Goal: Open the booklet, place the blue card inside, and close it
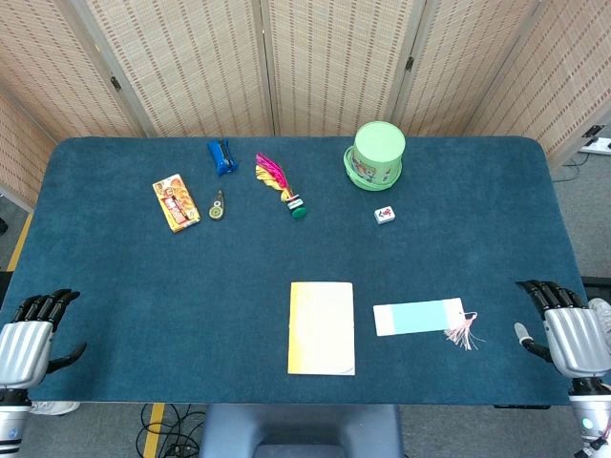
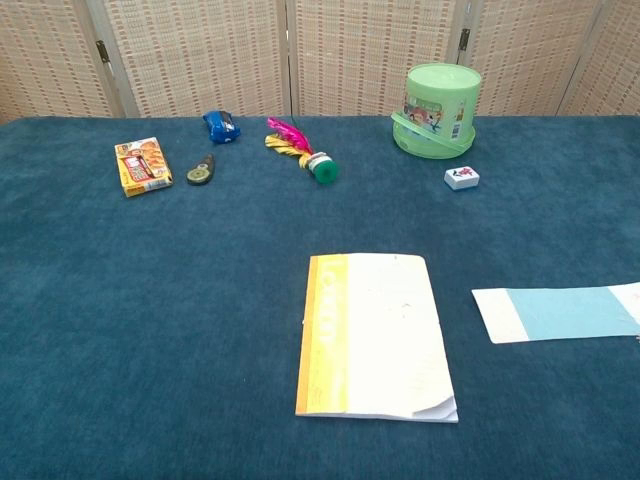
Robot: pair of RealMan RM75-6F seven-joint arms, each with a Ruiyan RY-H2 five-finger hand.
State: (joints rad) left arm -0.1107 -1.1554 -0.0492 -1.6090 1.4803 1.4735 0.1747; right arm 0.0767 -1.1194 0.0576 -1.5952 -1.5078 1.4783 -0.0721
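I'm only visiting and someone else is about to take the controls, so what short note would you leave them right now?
Left hand: open, holding nothing, at the table's near left edge.
Right hand: open, holding nothing, at the near right edge.
Booklet: closed, flat on the blue table, near the front middle.
Blue card: flat just right of the booklet, apart from it, pink tassel on its right end.
Done: nothing yet.
Left: open the booklet, lay the card inside, close it.
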